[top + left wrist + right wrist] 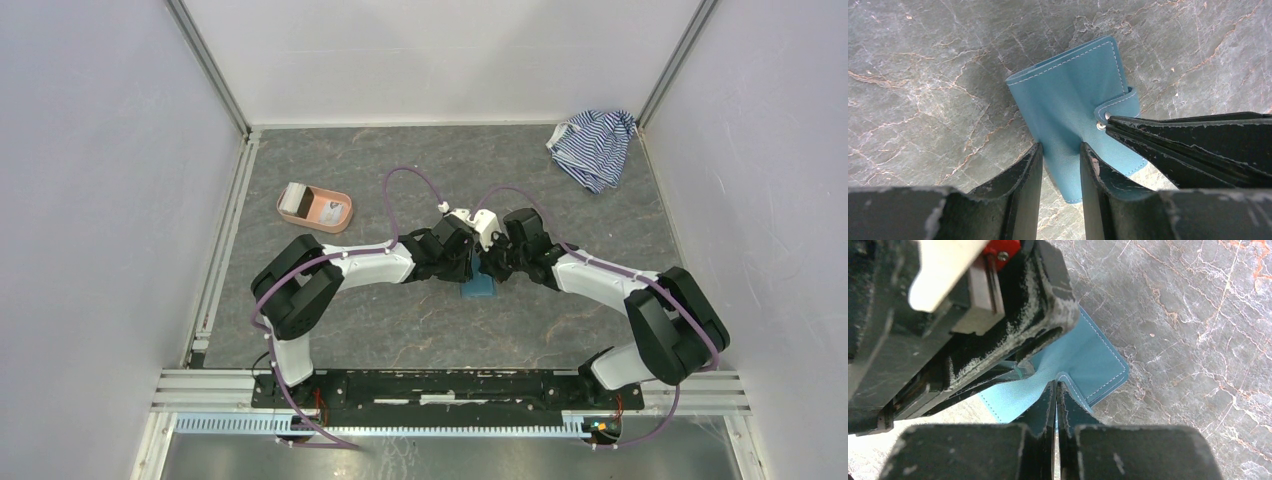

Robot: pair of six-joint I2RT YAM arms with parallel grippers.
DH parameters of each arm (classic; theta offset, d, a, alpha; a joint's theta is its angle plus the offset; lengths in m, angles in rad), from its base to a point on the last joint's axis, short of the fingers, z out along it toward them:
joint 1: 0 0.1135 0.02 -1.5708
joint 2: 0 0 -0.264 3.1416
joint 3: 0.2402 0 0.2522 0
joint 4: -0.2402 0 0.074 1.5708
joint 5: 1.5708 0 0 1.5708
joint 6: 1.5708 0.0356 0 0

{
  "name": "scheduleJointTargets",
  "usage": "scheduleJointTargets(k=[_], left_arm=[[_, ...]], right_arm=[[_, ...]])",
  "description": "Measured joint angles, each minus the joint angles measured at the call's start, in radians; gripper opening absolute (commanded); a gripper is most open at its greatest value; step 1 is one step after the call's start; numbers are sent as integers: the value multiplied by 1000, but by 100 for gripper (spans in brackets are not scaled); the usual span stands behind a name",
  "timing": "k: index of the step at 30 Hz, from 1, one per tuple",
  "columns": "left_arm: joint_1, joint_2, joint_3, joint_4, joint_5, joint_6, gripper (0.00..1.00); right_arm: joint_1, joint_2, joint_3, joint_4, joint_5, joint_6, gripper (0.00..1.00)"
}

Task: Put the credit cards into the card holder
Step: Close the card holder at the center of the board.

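Note:
The card holder (480,291) is a teal wallet lying folded shut on the table between both arms. In the left wrist view the wallet (1068,95) shows its snap tab (1120,105) on the right. My left gripper (1061,146) is closed down on the wallet's near part, with a fold of the cover bulging between its fingers. My right gripper (1056,384) is shut empty by the snap tab (1068,382); its fingertips (1109,120) reach in from the right. The credit cards (296,202) lie in the salmon-pink tray (345,215) at the back left, away from both grippers.
A blue-and-white striped cloth (593,147) lies crumpled in the back right corner. White walls close in the table on three sides. Both arms (380,262) (590,272) and their purple cables crowd the middle.

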Motion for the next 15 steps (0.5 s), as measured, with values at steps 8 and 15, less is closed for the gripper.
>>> scheduleJointTargets(k=[8,15], left_arm=[[0,0,0,0,0,0,38],[0,0,0,0,0,0,38]], right_arm=[[-1,4,0,1,-16,-5,10],[-3,8,1,2,-31,-7,14]])
